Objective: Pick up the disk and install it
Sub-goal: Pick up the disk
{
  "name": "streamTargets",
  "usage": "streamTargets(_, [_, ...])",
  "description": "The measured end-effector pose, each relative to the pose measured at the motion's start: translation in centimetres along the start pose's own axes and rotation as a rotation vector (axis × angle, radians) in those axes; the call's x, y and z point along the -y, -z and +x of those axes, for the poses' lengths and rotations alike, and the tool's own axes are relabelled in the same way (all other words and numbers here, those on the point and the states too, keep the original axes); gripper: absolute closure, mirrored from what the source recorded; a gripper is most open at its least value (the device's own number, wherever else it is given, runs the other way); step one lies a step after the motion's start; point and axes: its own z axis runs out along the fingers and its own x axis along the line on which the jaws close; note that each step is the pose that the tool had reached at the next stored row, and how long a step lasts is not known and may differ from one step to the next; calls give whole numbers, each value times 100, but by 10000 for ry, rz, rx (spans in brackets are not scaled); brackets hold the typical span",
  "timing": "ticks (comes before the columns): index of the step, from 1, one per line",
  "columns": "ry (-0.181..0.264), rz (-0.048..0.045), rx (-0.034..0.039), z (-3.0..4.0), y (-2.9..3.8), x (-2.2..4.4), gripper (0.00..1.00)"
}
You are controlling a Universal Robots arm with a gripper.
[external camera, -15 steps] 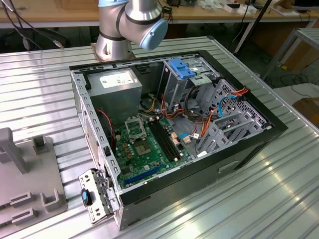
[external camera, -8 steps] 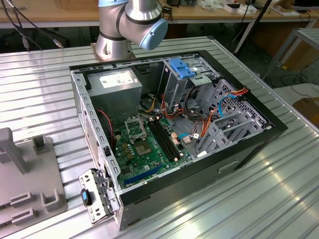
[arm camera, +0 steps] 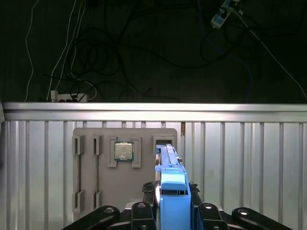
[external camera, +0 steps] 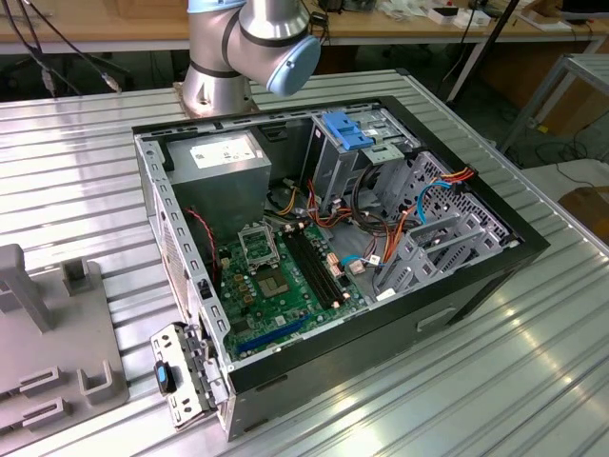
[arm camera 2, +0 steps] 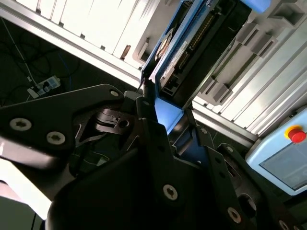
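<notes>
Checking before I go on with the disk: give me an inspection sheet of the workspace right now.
Surface: ribbed aluminium table, bearing an open black computer case and a grey fixture plate.
Job's things: grey-metal disk in bright blue plastic carrier, on edge over the plate.
Clutter: square silver processor chip in a plate pocket.
Grippers: black gripper shut on the disk.
Cables: red, orange and blue wires inside the case; black cables on the floor.
Surroundings: light-blue pendant with red button; wooden benches.
</notes>
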Motion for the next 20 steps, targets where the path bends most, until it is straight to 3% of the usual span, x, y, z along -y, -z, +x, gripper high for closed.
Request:
streamTargets(10, [0, -4, -2, 0, 21, 0, 64])
streamTargets(20, [0, -1, -1, 2, 287, -1, 64])
